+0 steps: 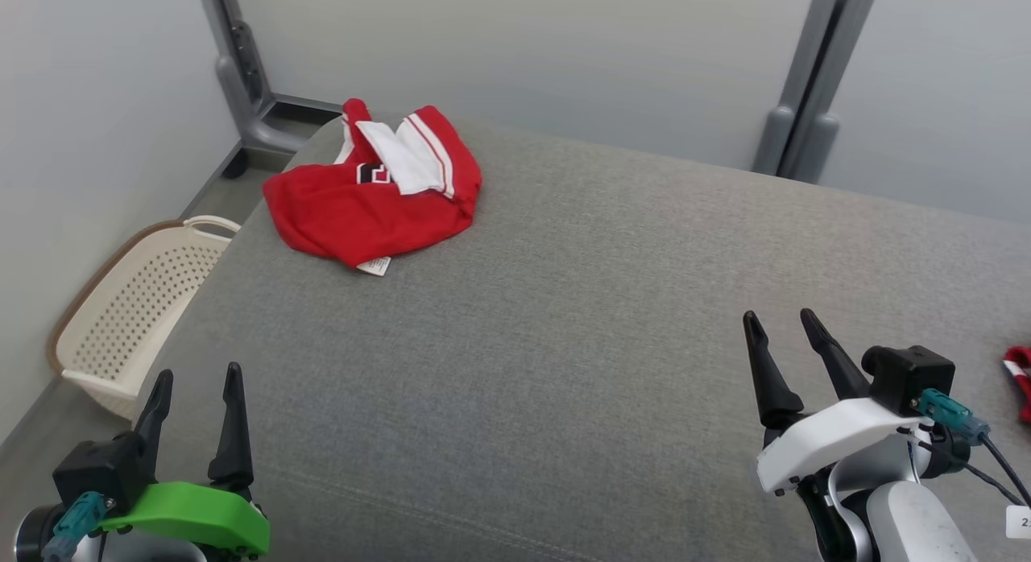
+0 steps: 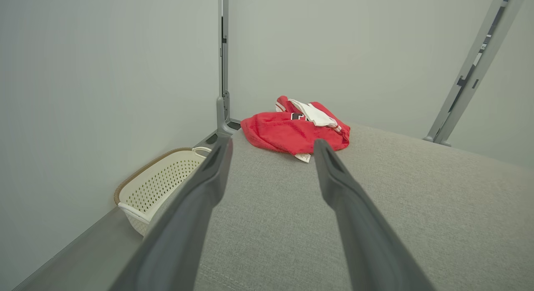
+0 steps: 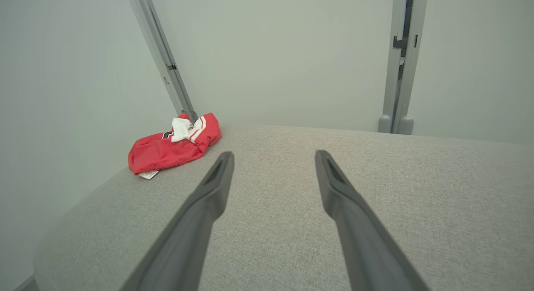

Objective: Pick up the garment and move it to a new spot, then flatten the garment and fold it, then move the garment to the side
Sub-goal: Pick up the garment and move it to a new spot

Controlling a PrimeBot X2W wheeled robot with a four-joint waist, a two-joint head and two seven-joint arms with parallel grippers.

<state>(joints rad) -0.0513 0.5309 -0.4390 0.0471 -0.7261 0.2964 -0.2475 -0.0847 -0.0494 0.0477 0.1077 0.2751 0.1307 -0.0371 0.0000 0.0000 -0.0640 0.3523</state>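
Over at the far left corner of the grey padded surface (image 1: 564,320), the red garment (image 1: 346,212) lies crumpled, a white striped part folded on top and a small label showing at its near edge. Well apart from it, at the near side, the left hand (image 1: 200,370) and the right hand (image 1: 777,313) each have their fingers spread and hold nothing. Down on the floor beside the surface's left edge sits a cream perforated basket (image 1: 137,304)
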